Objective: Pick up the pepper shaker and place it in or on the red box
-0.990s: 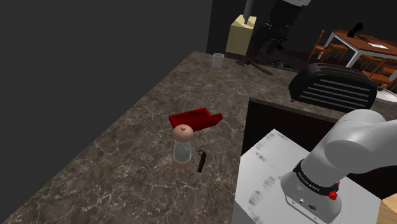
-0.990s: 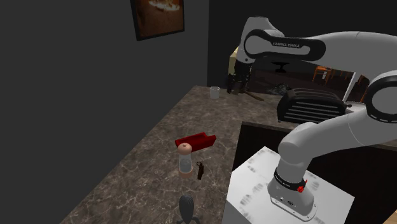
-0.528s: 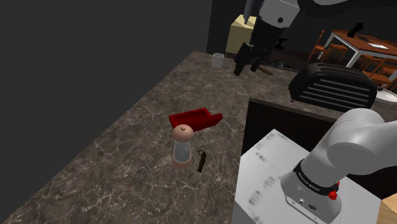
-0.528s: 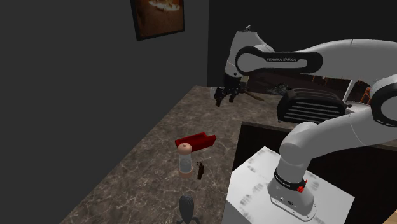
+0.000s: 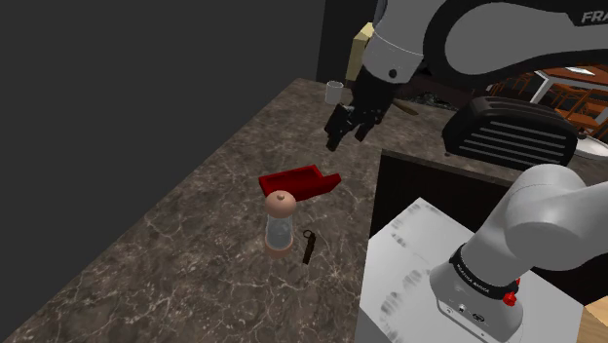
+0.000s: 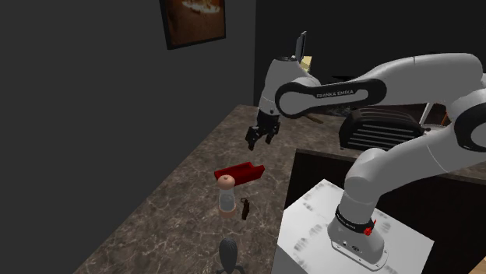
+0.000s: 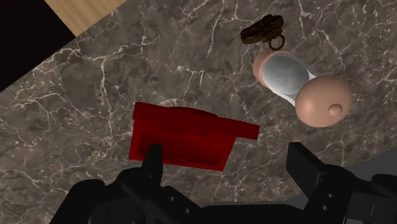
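Counter is dark marble with pale veins. It runs along a plain dark grey wall.

Red box sits flat near the middle of the counter, a shallow open tray.

Pepper shaker stands upright on the counter just beside the red box, on the box's camera side in the shoulder view. It has a clear body with a pinkish-tan cap and base. The wrist view shows a gap, so it isn't touching the box.

A small dark brown ring-ended item lies flat a little further from the red box than the shaker does. I can't tell what it is.

A rounded grey object sits well past the shaker from the red box, at the second exterior view's lower edge.

Gripper hangs in the air above the counter, past the red box on its far side, toward the white cup. The fingers are spread apart with nothing held. The wrist view looks down on the red box and the shaker.

Room, going outward from the red box:
- A tan block stands beyond the cup.
- A black slatted appliance sits off toward the stand's side.
- The white stand is across the counter edge.
- A framed picture hangs high on the wall.
- A wooden table is far back.
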Controlling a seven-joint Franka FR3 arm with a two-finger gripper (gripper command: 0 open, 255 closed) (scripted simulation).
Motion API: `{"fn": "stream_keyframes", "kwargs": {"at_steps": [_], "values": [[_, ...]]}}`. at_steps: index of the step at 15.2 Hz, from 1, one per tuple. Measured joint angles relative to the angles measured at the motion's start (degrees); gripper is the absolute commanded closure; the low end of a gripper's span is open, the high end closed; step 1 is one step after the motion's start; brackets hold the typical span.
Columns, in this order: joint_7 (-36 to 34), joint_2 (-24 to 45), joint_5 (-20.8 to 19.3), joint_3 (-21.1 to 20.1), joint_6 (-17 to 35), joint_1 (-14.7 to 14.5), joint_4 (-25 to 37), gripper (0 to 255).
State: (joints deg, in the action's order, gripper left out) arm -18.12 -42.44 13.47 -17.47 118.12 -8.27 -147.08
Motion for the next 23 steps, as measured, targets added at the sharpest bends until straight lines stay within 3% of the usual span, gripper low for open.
{"fn": "stream_keyframes", "kwargs": {"at_steps": [7,13,23], "values": [[-6.7,7.1,3.3,-8.8,9.5,-2.5,-0.4,0],[-12.9,15.7,3.2,-16.9,18.3,-2.4,1.1,0],[-15.1,21.8,1.4,-20.2,25.4,-0.5,0.1,0]]}}
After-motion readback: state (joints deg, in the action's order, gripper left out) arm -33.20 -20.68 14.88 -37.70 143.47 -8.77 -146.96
